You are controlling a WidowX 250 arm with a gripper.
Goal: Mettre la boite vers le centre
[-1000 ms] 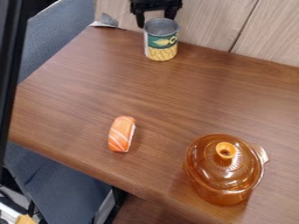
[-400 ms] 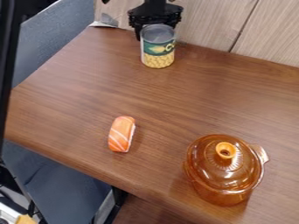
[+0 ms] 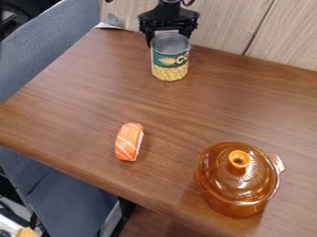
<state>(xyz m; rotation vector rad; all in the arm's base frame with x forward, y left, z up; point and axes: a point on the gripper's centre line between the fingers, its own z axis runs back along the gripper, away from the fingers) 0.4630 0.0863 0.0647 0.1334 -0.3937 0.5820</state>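
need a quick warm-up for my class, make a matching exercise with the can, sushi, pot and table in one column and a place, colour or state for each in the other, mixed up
Column 1
1. can
2. sushi
3. pot
4. table

Column 2
A. see-through amber, with its lid on
B. brown, with a wood grain
C. upright, right by the robot's jaws
D. orange, with white stripes

Right pairs: 1-C, 2-D, 3-A, 4-B
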